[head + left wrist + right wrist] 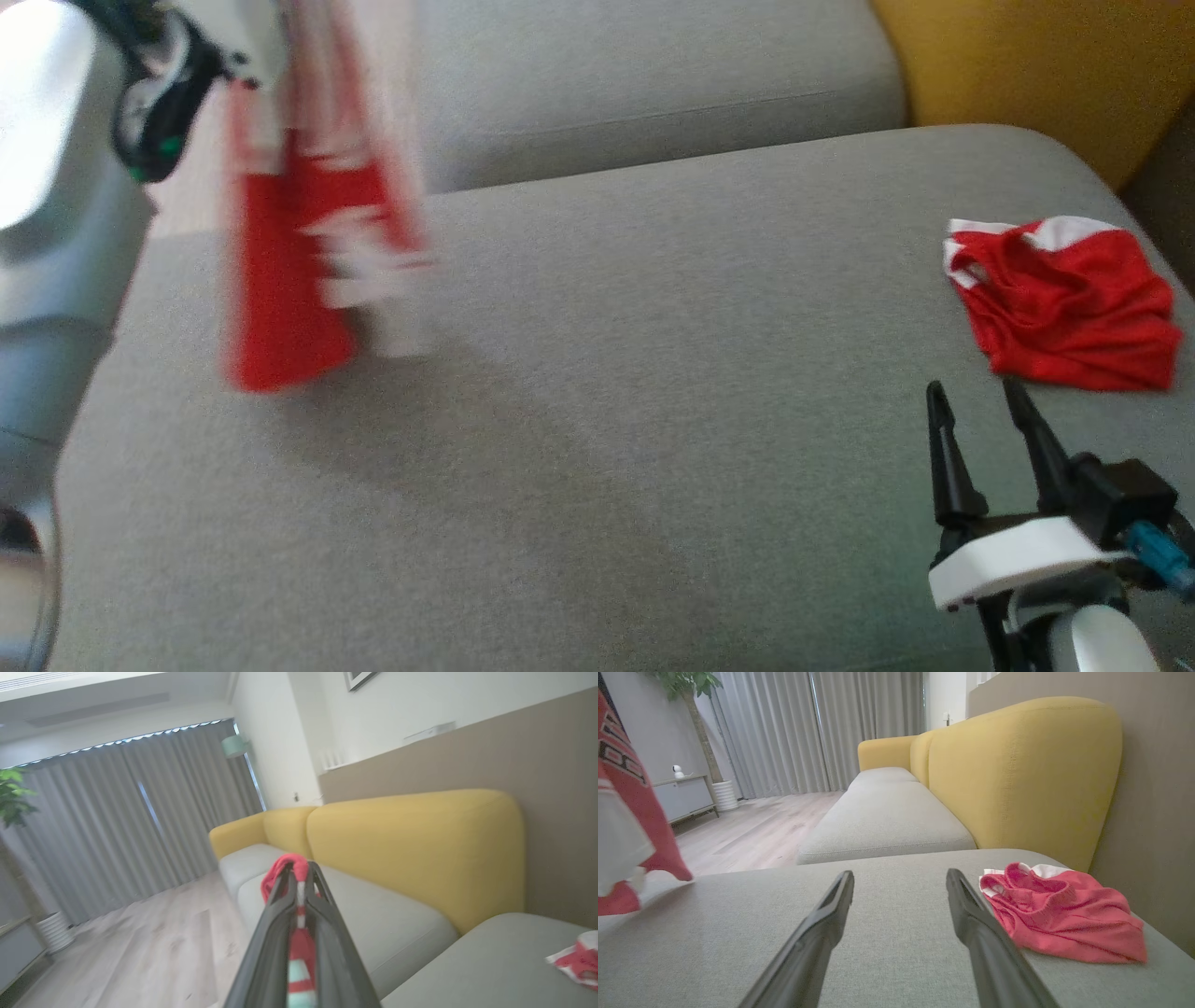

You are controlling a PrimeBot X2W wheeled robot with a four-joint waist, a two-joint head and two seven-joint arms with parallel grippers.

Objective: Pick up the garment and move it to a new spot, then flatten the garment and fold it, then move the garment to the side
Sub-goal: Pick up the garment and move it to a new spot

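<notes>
Grey seat cushion [597,448]: fills the head view. The right wrist view adds the yellow backrest [1017,774] behind it.

Red-and-white jersey [299,233]: hangs at the cushion's left end, its lower edge close to the fabric; contact cannot be determined. It is motion-blurred in the head view, while the right wrist view resolves dark lettering on it.

Crumpled red shorts [1064,303]: lie at the cushion's right end.

Right gripper [973,387]: fingers spread apart, holding nothing, just beside the shorts.

Left gripper [302,868]: in the left wrist view, fingers pressed together with jersey cloth pinched between them.
</notes>
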